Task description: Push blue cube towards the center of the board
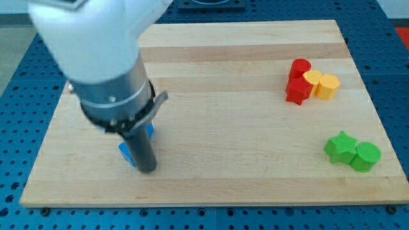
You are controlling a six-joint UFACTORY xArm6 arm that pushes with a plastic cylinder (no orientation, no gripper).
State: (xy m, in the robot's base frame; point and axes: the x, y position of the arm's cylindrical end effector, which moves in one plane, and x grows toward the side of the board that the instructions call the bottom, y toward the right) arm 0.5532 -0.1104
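Observation:
The blue cube lies near the wooden board's bottom left, mostly hidden behind my dark rod; another blue bit shows on the rod's right side, and I cannot tell whether it is the same block. My tip rests on the board right in front of the blue cube. The arm's white and grey body fills the view's upper left.
At the view's right top stand a red cylinder, a red star-shaped block, and two yellow blocks, all bunched together. At the right bottom sit a green star-shaped block and a green cylinder, touching.

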